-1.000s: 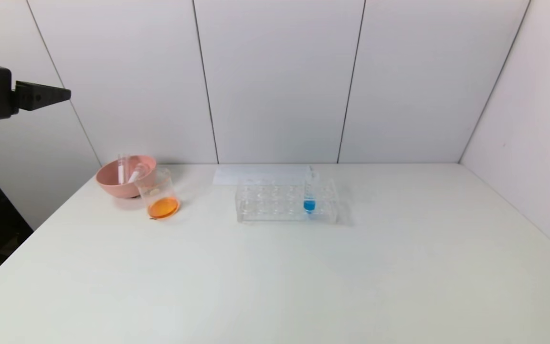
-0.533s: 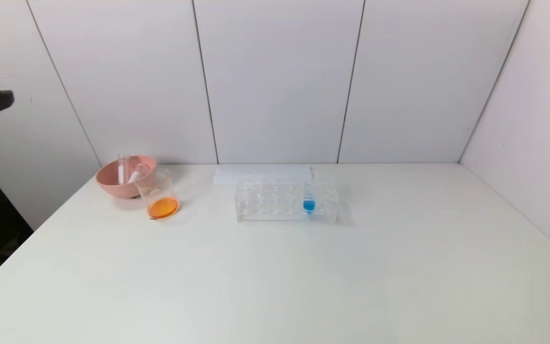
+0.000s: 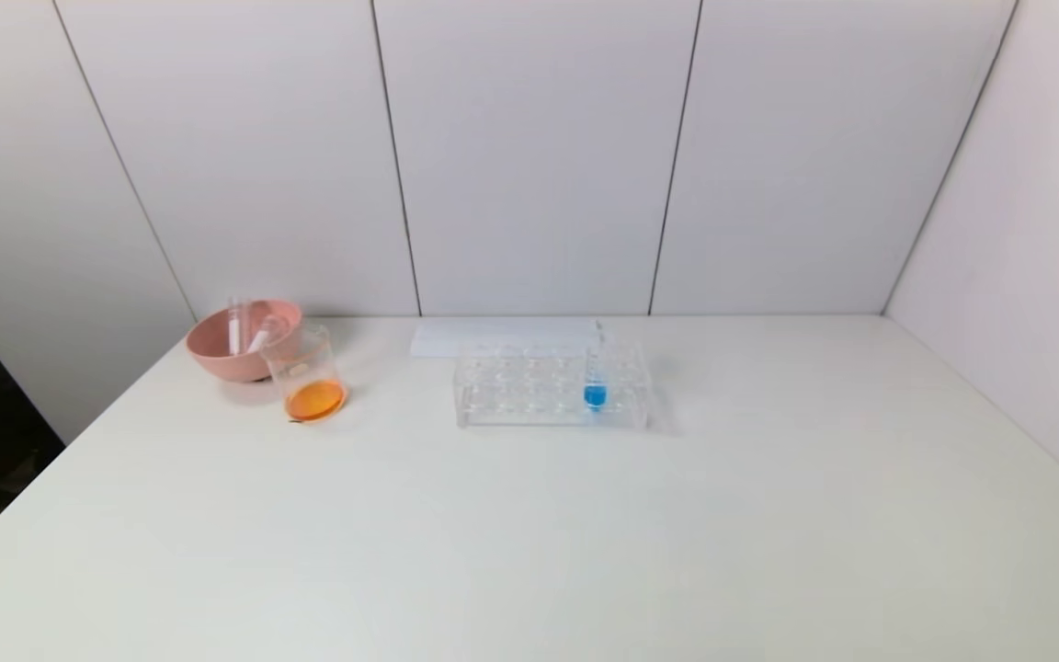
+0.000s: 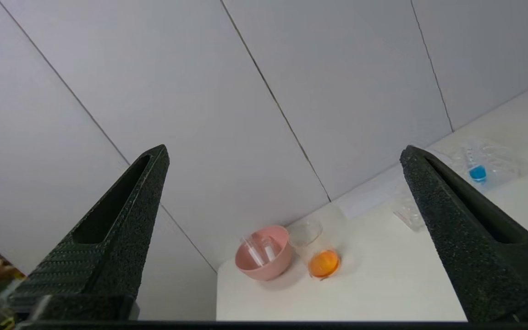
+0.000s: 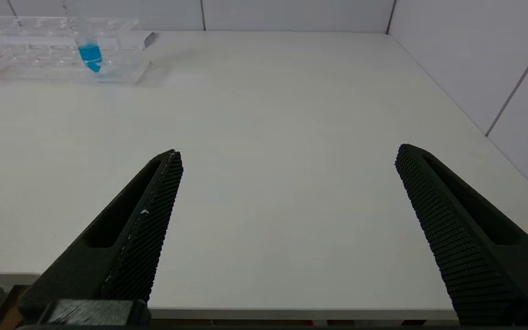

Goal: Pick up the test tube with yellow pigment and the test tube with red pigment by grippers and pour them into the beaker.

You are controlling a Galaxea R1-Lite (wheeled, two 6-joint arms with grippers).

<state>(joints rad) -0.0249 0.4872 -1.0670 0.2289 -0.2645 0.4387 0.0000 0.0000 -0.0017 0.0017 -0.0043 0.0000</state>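
The beaker stands at the table's far left with orange liquid in its bottom; it also shows in the left wrist view. Right behind it, two clear test tubes lean in a pink bowl. No yellow or red liquid shows in them, and I cannot tell which tube is which. My left gripper is open and empty, held high off the table's left side, out of the head view. My right gripper is open and empty, low over the table's near edge.
A clear tube rack stands mid-table and holds one tube with blue liquid. A flat white sheet lies behind it by the wall. White panel walls close the back and the right side of the table.
My left gripper has drawn back to the left and gone out of the head view. Nothing on the table has moved.
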